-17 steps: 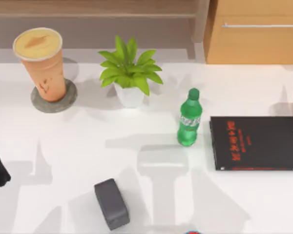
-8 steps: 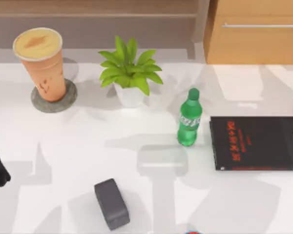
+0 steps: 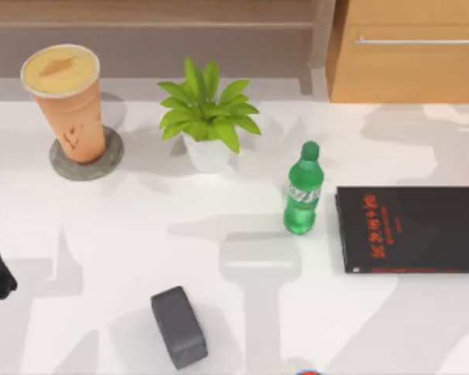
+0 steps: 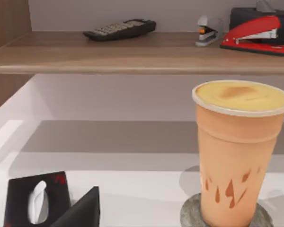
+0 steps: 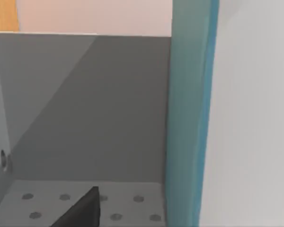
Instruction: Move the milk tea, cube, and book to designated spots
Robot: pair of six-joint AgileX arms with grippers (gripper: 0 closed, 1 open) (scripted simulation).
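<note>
— Nothing on the surface [image 3: 242, 234] has moved; only the shadows shifted.
— And the milk tea [image 3: 66, 101]?
— Upright on the grey coaster [image 3: 109, 160], far left. The right wrist view has the teal book [image 5: 189, 118] standing upright.
— Claws?
— I cannot tell their state.

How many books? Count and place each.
2. A thin black book lies flat at the top view's right; a teal-blue book shows close up in the right wrist view. Others may be hidden.

The milk tea [image 3: 65, 101] stands upright on the grey coaster [image 3: 87, 160]; the teal book [image 5: 189, 118] stands on edge; the black book [image 3: 410, 229] lies flat.
</note>
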